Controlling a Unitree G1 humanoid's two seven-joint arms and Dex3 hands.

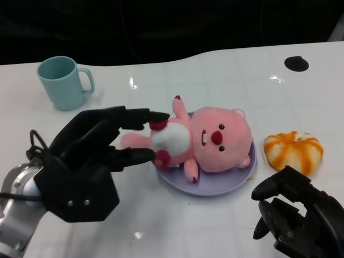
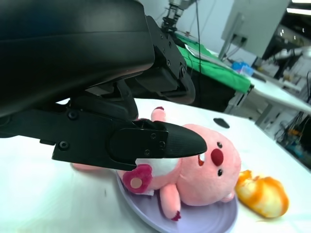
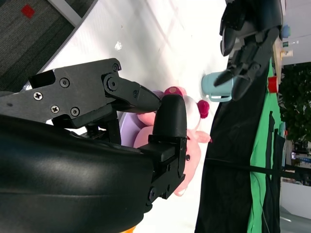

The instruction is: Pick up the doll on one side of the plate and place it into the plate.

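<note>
The pink plush doll (image 1: 215, 142) lies on its back on the purple plate (image 1: 215, 185), head to the right, legs hanging over the plate's left rim. My left hand (image 1: 91, 156) is at the doll's feet with its fingers spread. One fingertip (image 1: 158, 115) is by the upper foot and another (image 1: 145, 156) by the lower foot, the legs between them. In the left wrist view a black fingertip (image 2: 184, 141) lies over the doll's (image 2: 214, 170) belly without a clear grip. My right hand (image 1: 293, 215) rests at the lower right, fingers loosely bent, holding nothing.
A teal mug (image 1: 62, 83) stands at the back left. An orange-and-white plush bun (image 1: 293, 150) lies just right of the plate, close to my right hand. A black disc (image 1: 296, 63) sits at the back right. The table's far edge runs behind the mug.
</note>
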